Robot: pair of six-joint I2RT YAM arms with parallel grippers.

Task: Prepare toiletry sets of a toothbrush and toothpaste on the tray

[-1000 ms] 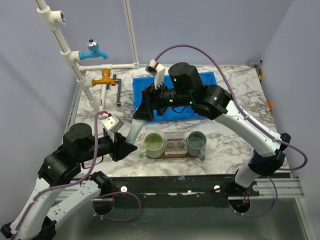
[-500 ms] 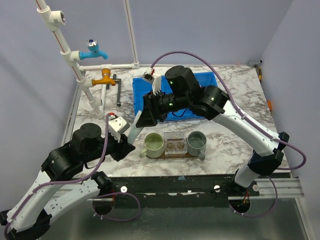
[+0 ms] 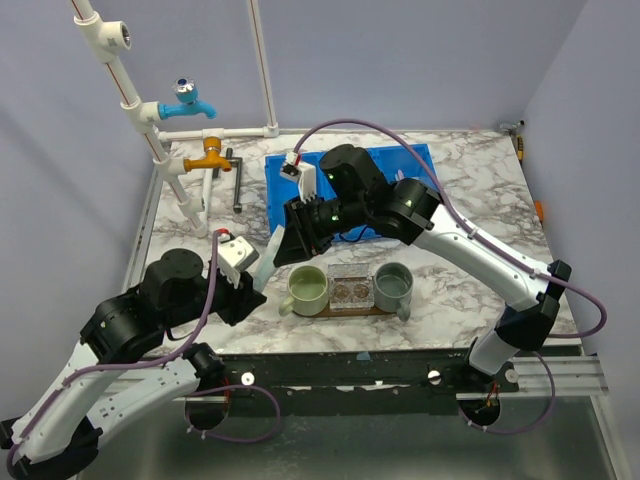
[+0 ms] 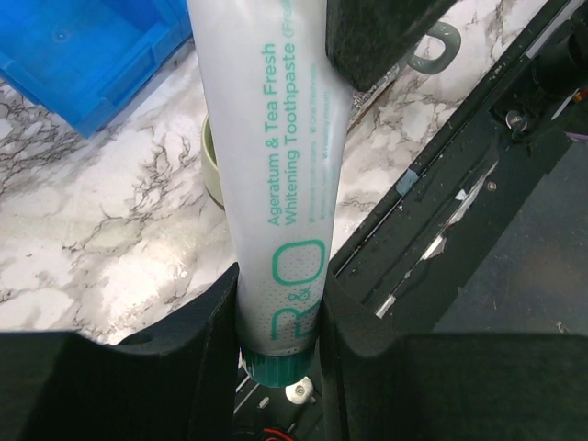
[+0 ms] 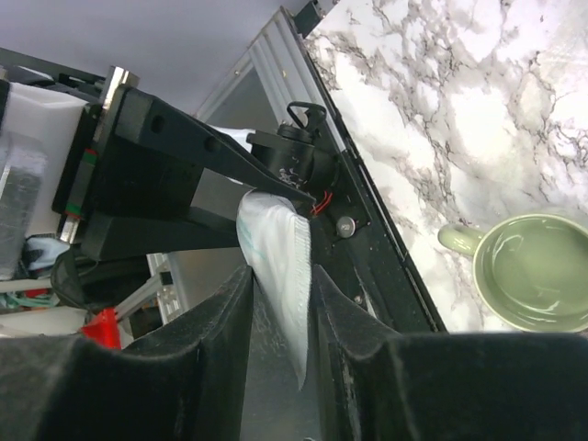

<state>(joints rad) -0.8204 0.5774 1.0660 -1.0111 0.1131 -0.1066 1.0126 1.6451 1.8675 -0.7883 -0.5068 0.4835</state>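
While the left gripper (image 4: 280, 287) pinches the white plastic toothpaste tube (image 4: 276, 138) at its capped end, the right gripper (image 5: 280, 276) is closing around its crimped tail.

On tray (image 3: 345, 312), left mug (image 3: 307, 289), dish (image 3: 350, 290), right mug (image 3: 393, 286); bin (image 3: 415, 159) behind; toothpaste tube (image 3: 267, 262) leftward.

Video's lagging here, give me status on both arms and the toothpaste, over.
Left fingers shut on toothpaste tube near its cap. Right fingers still closing around its crimped end. Tray occupied: green cup, clear box, grey cup.
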